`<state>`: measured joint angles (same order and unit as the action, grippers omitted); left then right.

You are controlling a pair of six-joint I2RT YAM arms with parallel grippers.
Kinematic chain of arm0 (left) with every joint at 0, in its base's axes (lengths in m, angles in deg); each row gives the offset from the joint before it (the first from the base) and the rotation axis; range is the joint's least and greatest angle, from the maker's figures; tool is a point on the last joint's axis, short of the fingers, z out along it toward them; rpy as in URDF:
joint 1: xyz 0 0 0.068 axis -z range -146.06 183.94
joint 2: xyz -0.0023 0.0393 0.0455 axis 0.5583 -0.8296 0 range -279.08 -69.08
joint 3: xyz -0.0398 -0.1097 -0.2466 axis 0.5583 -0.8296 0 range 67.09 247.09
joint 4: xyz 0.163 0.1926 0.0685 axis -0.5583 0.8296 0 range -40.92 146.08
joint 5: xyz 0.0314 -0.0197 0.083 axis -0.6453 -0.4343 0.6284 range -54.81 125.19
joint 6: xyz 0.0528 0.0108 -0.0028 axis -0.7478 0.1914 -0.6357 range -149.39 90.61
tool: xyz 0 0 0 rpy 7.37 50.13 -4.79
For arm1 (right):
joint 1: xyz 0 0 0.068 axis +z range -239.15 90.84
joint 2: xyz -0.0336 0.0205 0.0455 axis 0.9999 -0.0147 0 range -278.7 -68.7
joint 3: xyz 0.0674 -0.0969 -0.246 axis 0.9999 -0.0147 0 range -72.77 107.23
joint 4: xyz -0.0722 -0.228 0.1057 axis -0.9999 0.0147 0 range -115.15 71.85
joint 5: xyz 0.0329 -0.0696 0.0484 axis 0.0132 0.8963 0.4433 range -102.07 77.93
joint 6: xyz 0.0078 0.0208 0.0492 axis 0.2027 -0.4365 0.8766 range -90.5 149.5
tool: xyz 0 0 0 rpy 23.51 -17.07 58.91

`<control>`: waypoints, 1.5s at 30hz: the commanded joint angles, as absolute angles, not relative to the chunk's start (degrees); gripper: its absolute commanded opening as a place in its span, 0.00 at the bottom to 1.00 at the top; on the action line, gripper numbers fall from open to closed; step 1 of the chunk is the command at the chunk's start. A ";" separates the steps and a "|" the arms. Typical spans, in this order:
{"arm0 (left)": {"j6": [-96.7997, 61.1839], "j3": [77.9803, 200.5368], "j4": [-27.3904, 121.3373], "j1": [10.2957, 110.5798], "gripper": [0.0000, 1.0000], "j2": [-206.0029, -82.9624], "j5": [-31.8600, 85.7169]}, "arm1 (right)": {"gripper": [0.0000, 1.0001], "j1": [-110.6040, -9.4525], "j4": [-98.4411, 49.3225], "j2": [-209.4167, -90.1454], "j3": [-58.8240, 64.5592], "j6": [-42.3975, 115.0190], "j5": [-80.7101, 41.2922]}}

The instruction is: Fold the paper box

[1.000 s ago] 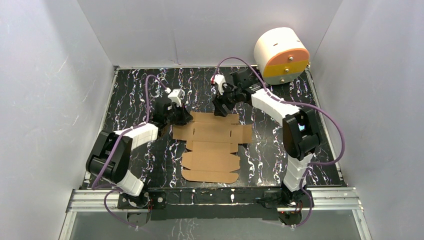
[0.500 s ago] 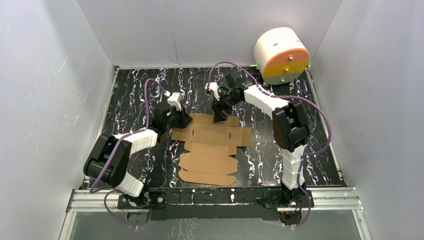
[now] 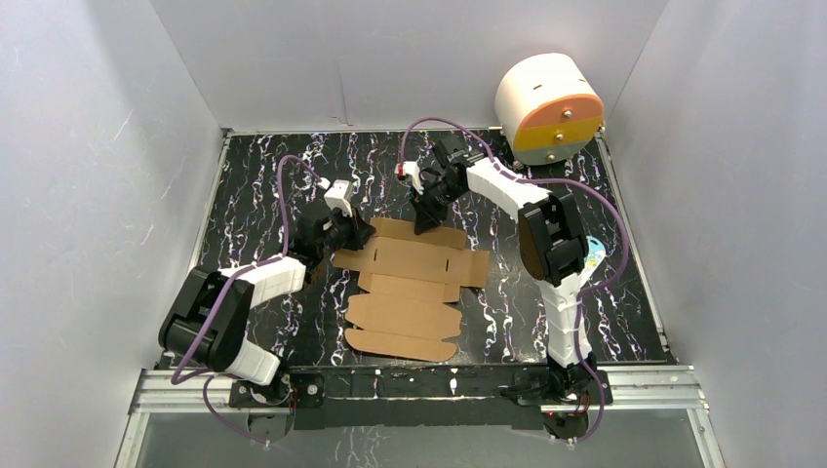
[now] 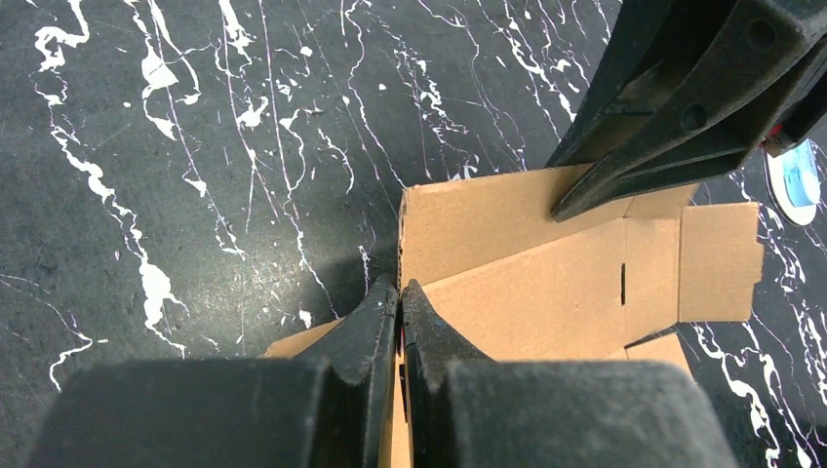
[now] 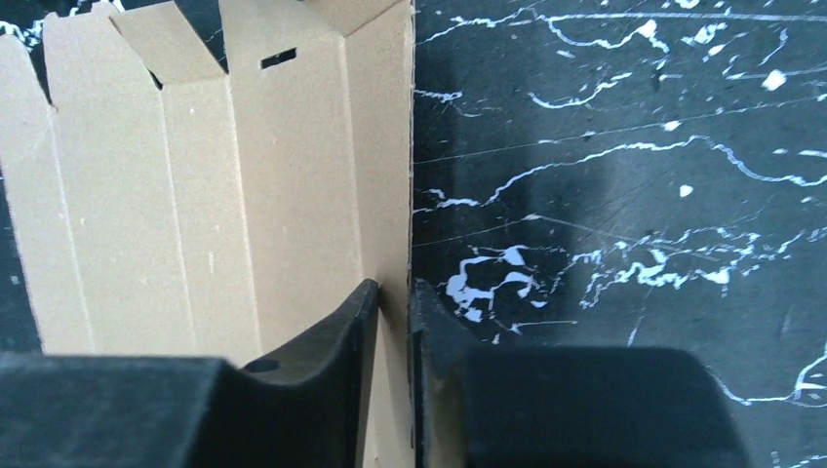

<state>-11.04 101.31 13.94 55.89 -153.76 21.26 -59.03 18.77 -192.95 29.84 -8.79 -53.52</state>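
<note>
The right gripper (image 5: 392, 292) pinches the far flap (image 5: 385, 156) of the paper box (image 3: 410, 283), one finger on each side of its edge. The left gripper (image 4: 400, 297), fingers pressed together and holding nothing, keeps its tips above the sheet's left end. The box lies as a flat die-cut sheet mid-table (image 3: 254, 185), between the arms. This looks like the first fold. Next, the right arm should swing the flap up along its crease while the left pins the sheet against sliding.
</note>
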 commanded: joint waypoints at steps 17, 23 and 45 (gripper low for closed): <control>-7.52 101.84 17.26 56.50 0.25 -146.06 26.96 | 0.10 -51.74 15.86 -183.60 26.88 -13.65 -32.98; -3.43 100.08 21.26 56.27 0.35 -135.55 34.47 | 0.01 -48.33 12.25 -180.15 23.59 -17.14 -23.69; 7.30 100.03 33.91 52.24 0.44 -128.72 44.60 | 0.00 -38.28 -14.39 -164.63 2.04 -30.84 2.31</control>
